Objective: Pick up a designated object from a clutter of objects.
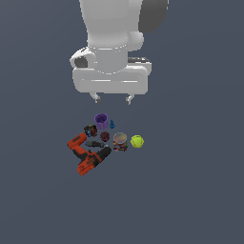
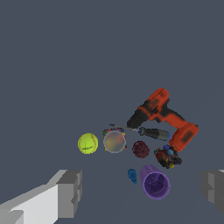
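The designated object is a short can (image 1: pixel 120 141) with a silvery-grey round top and a dark, red and blue side; in the wrist view the can (image 2: pixel 114 141) stands upright between the tennis ball and a small dark-red round item. It sits in the clutter of objects (image 1: pixel 102 143). My gripper (image 1: pixel 112 99) hangs open high above the group, nothing between its fingers. In the wrist view the gripper (image 2: pixel 142 192) is spread wide, its fingers (image 2: pixel 70 192) at the frame's edges on either side of the purple cup.
An orange-and-black power drill (image 1: pixel 88 155) lies at the exterior view's left of the can. A purple cup (image 1: pixel 101 120), a tiny blue piece (image 1: pixel 112 125), a dark-red round item (image 1: pixel 105 137), dark small bits (image 1: pixel 90 130) and a yellow-green tennis ball (image 1: pixel 137 141) surround it.
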